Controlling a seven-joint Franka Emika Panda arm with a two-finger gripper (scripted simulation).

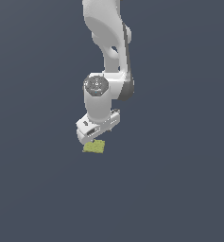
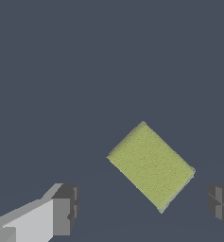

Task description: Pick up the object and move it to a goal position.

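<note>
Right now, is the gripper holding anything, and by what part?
Nothing. The gripper is open, its fingers apart and clear of the yellow-green cube.

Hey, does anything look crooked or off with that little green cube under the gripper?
Only slightly: in the wrist view the cube sits turned at an angle to the open gripper, so its edges do not line up with the fingers. Nothing looks damaged.

I see the cube [image 2: 151, 166] as matt, finely woven-looking, rough. Arm shell [image 1: 106, 38] smooth glossy white plastic. Gripper [image 2: 142, 208] pads [image 2: 68, 208] dull grey, flat finish.
</note>
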